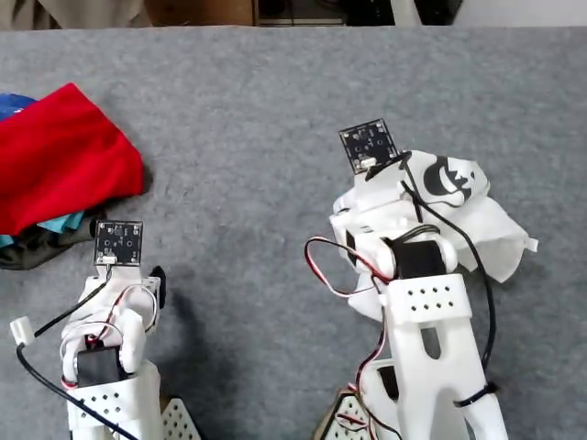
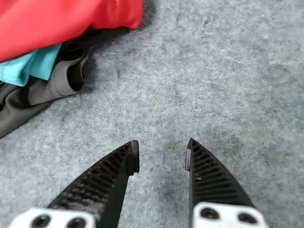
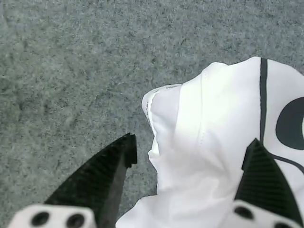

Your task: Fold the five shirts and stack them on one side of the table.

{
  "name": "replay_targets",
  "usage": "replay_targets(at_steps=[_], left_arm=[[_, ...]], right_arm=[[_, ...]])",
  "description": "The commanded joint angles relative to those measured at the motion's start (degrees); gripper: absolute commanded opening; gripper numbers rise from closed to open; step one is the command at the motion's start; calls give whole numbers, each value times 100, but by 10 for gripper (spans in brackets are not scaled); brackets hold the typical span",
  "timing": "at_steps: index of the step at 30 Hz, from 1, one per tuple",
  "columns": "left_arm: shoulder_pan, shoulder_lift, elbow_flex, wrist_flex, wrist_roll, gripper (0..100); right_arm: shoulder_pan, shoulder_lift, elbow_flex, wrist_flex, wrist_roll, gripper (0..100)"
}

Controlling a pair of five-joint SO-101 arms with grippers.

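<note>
You have two arms at the grey table (image 1: 257, 110) and five pieces of cloth to count. Four lie piled at the left edge: a red shirt (image 1: 64, 160) on top, a sliver of blue cloth (image 1: 11, 104) behind it, and a teal shirt (image 1: 57, 223) and a dark shirt (image 1: 32, 249) poking out beneath. The fifth, a white shirt (image 1: 481, 225) with a black print, lies crumpled under your right arm. From above you get the whole pile; the left wrist view adds the dark fabric's bunched hem. Your left gripper (image 2: 161, 154) hangs over bare table near the pile, fingers apart. Your right gripper (image 3: 194, 145) has its fingers spread wide across a white fold, not closed on it.
</note>
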Motion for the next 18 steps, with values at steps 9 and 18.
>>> replay_targets(at_steps=[9, 18], left_arm=[[79, -13, 79, 35, -26, 168], [79, -13, 79, 35, -26, 168]], right_arm=[[-84, -66, -13, -105, 0, 354], [48, 2026, -171, -1336, 53, 353]])
